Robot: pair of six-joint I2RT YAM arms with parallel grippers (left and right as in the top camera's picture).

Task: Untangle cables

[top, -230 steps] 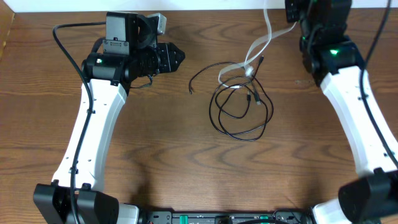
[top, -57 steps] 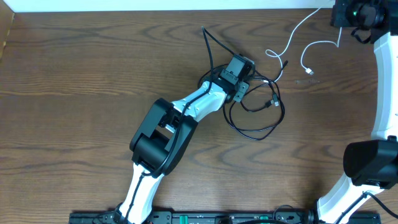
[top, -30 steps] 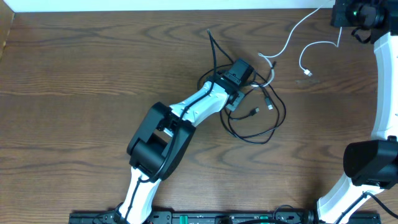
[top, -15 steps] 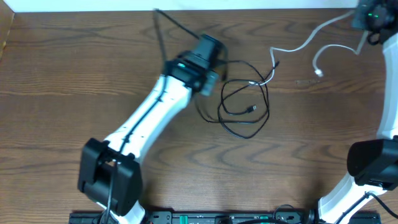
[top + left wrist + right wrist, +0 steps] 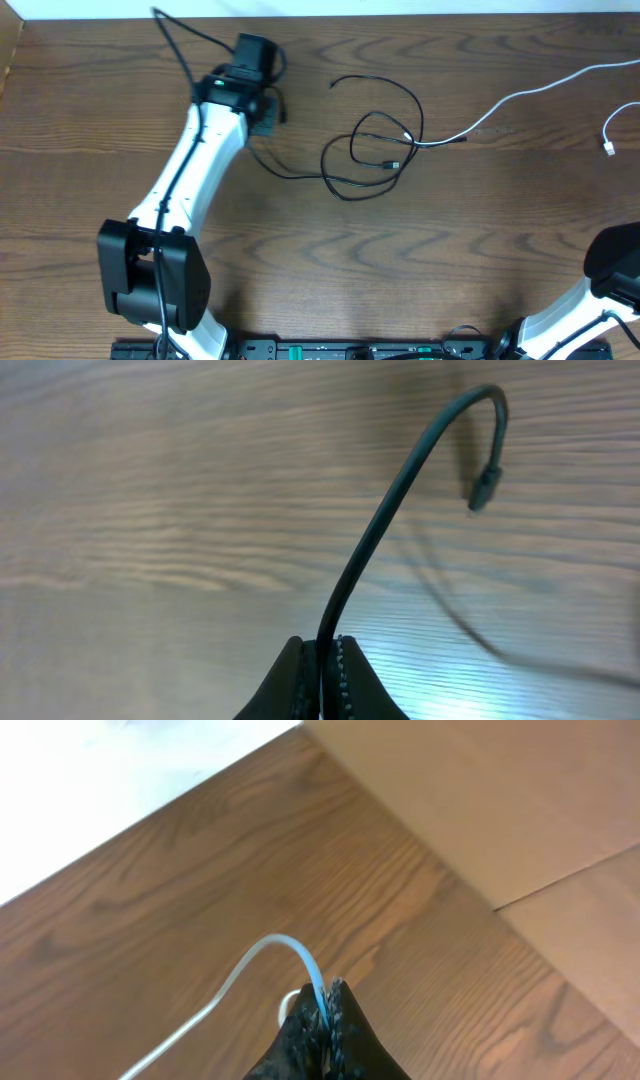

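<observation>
The black cable (image 5: 372, 152) lies in loose loops mid-table, one strand trailing left to my left gripper (image 5: 270, 112). In the left wrist view the left gripper (image 5: 325, 650) is shut on the black cable (image 5: 400, 490), whose short end curls over to a small plug (image 5: 482, 490). The white cable (image 5: 530, 92) crosses the black loops near their right side and runs off the right edge; its free plug (image 5: 610, 148) lies at far right. My right gripper (image 5: 325, 1008) is shut on the white cable (image 5: 285, 945); it is out of the overhead view.
The left arm (image 5: 185, 180) stretches diagonally from its base (image 5: 150, 290) at front left. The right arm's base (image 5: 615, 265) stands at front right. A thick robot wire (image 5: 185, 35) arches at the back. A cardboard wall (image 5: 500, 810) borders the table's corner.
The left arm swung left, dragging a black strand out of the pile. The right gripper moved right, out of the overhead view, drawing the white cable out. The loops have spread out.
</observation>
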